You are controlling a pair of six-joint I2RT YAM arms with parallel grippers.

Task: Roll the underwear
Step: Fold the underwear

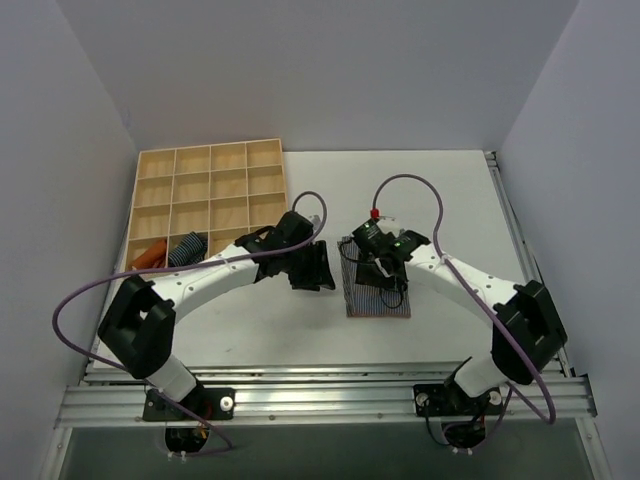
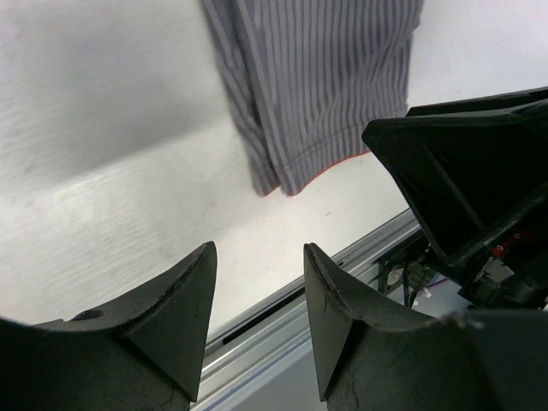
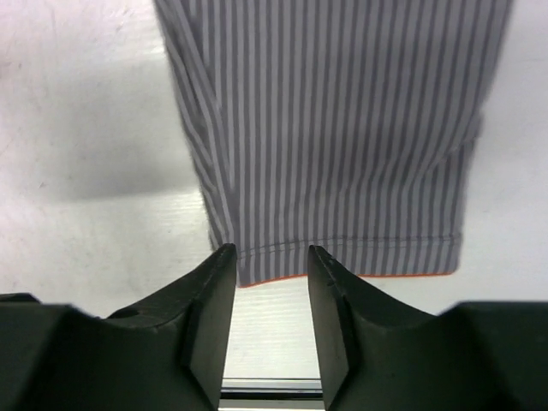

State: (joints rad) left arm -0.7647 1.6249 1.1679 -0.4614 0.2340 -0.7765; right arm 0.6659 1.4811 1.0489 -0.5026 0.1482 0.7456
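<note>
Table (image 1: 450, 200) carries the underwear (image 1: 375, 303) lying flat at centre, not yet rolled. Left end effector (image 2: 257, 253) hangs just left of it and right end effector (image 3: 270, 253) above its near hem, both spread and empty. Pinching only the top layer could skew the roll.

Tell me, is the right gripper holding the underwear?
No, the right gripper is open and empty, and the underwear lies on the table.
</note>
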